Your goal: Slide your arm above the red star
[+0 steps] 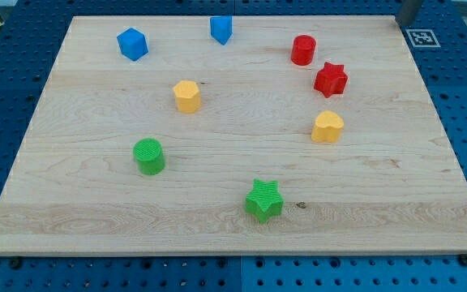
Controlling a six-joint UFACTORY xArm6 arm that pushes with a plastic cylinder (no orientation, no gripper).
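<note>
A: Where's the red star [330,79] right now?

B: On the wooden surface [242,174], toward the view's upper right. The red cylinder [303,49] sits just up and to the view's left of it, near but apart, and the yellow heart-shaped block [327,126] lies below it.

A: And my tip?

B: It shows. A grey shape at the view's top right corner is part of the arm, and its lower end is in view, so I can place the tip up and to the view's right of the red cylinder. There's no grasping end effector on this rig, only the rod, so nothing is held, and the rod points straight down.

A: Why is everything spread out like that?

B: My guess: loose spacing leaves lanes for the rod. The blue cube [132,43] and the other blue block [221,28] keep to the top edge, the yellow hexagonal block [186,96] and green cylinder [148,156] sit on the left, the green star [263,200] near the bottom.

A: So the target spot?

B: The bare wood just above the red star, right of the red cylinder, looks free. Coming in from the top right should avoid nudging either red block.
</note>
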